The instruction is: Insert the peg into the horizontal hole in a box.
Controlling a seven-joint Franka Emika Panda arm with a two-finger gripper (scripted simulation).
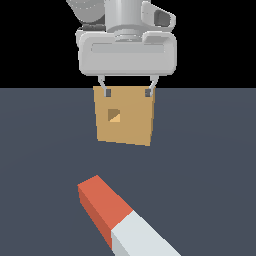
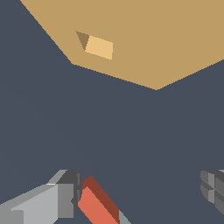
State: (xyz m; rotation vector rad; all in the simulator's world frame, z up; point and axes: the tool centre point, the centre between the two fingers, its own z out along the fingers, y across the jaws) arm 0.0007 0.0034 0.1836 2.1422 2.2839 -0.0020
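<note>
The claw (image 1: 127, 93) hangs wide, holding nothing, upper centre. Judged best: descend over the peg (image 1: 120, 217), lower centre, straddling its red half squarely before closing.

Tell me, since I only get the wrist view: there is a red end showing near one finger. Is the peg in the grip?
Observer: No. In the exterior view the peg lies on the dark floor. The gripper is open up by the top edge of the box, and neither finger touches the peg.
Operator: Is the whole peg red?
Observer: No. Only the half pointing toward the box is red-orange. The other half is pale grey-white and runs out of the exterior view's bottom edge.
</note>
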